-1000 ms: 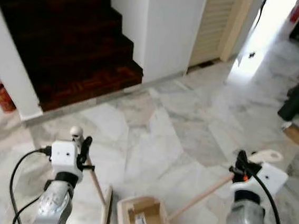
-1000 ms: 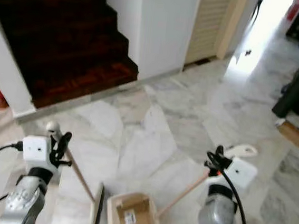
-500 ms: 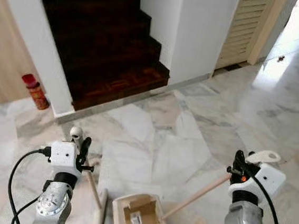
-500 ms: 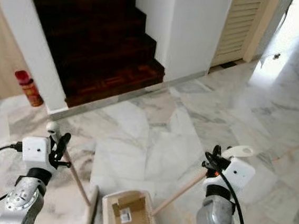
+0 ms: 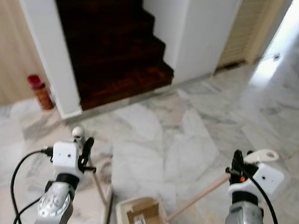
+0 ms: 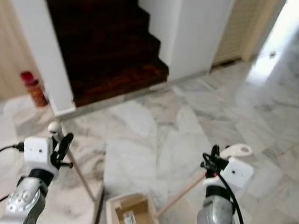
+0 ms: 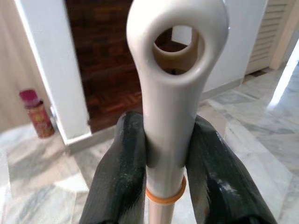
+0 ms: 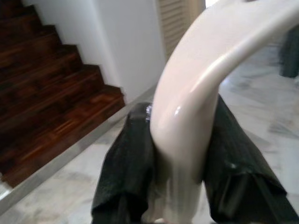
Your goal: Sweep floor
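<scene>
The whole view has swung left over the last second; the stairs point(image 5: 113, 45) now sit square ahead, a red can point(image 5: 41, 92) by the wall has come further into view, and the dark bags off to the right have slid out; that is the robot turning, not the things moving. The two arms hold as they did; the left gripper point(image 5: 84, 153) is clamped on the broom point(image 5: 99, 189) just under its cream cap, fingers point(image 7: 122, 172) pressed to either side; the right gripper point(image 5: 237, 165) is clamped on the dustpan point(image 5: 142, 220) handle below its curved end, pan low between the arms, a cardboard scrap lying in it. The broom head rests just left of the pan. I judge it is still picking its patch of floor point(image 5: 190, 132); no stroke begun here.
</scene>
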You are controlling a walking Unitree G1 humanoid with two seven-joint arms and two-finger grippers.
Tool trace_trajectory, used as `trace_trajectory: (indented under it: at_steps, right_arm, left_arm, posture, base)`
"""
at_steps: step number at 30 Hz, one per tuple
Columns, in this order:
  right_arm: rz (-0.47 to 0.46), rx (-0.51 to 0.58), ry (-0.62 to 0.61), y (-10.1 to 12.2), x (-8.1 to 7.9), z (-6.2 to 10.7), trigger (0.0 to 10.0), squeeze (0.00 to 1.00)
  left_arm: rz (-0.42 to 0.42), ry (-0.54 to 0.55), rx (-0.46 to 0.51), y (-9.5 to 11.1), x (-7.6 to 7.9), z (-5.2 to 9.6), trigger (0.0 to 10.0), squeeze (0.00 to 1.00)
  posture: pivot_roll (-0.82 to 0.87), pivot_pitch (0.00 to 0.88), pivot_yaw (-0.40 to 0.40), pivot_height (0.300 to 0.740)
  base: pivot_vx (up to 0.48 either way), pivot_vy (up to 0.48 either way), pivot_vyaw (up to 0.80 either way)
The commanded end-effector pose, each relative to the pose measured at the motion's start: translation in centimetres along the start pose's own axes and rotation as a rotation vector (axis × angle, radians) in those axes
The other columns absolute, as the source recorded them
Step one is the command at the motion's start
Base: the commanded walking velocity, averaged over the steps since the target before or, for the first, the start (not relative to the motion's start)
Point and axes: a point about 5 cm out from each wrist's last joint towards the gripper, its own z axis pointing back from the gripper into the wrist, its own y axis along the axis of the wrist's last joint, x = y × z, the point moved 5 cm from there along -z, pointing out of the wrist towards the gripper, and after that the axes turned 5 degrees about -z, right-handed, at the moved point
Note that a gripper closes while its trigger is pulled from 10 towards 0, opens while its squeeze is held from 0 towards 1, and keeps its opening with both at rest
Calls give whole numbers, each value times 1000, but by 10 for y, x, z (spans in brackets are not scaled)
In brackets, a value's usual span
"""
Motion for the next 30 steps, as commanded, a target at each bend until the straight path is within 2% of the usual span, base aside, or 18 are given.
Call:
trace_trajectory:
  at_steps: [1,5,23,30]
  right_arm:
    - [-28,56,38,15,-13,-4,10000,0]
    - [-36,60,40,16,-13,-5,10000,0]
    - [-28,58,50,15,-15,-5,10000,0]
    - [-21,67,59,16,-17,-4,10000,0]
  left_arm:
    - [-22,9,32,9,-6,-1,8667,0]
    - [-22,6,31,8,-5,0,8627,0]
    - [-28,-2,34,10,-5,-1,8510,0]
    - [-36,-9,37,11,-4,-2,8510,0]
  posture:
    - [-8,0,10,740]
    - [-8,0,9,740]
    - [-3,0,10,740]
    - [-3,0,10,740]
  base:
    - [0,334,800]
    - [0,334,578]
    - [0,335,0]
    - [0,334,701]
